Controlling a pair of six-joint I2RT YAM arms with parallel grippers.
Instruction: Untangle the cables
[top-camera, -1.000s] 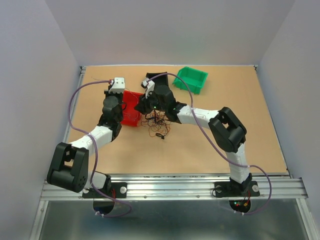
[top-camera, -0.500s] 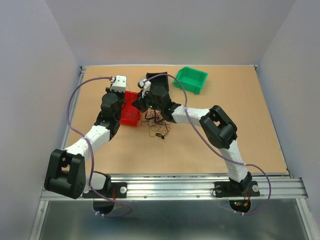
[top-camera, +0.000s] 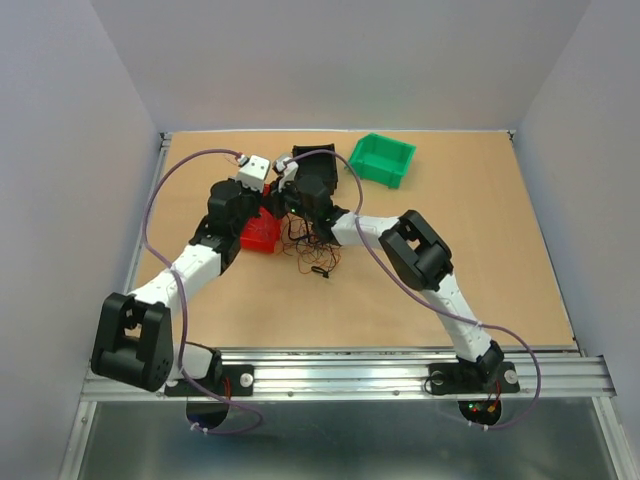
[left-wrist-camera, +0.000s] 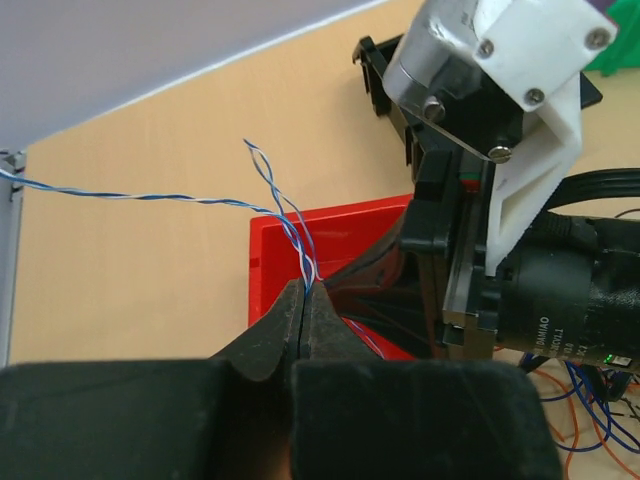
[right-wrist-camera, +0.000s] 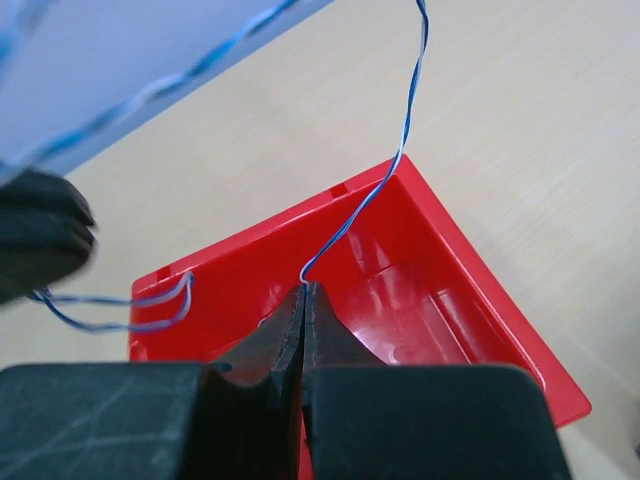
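Left end effector (left-wrist-camera: 303, 295) is pinched shut on a thin twisted blue-and-white wire (left-wrist-camera: 180, 197), which rises from the fingertips and runs off to the left above the red bin (left-wrist-camera: 330, 225). Right end effector (right-wrist-camera: 302, 290) is likewise closed tight, nipping a blue-and-white strand (right-wrist-camera: 400, 150) just above the same bin's open hollow; whether both hold one wire I cannot tell. Seen from above, the two meet close together over the bin at the counter's (top-camera: 450, 230) back left. The rest of the cables (top-camera: 315, 250), a loose tangle of orange and dark threads, lies on the counter just right of the bin. A green bin (top-camera: 382, 160) sits well apart at the back.
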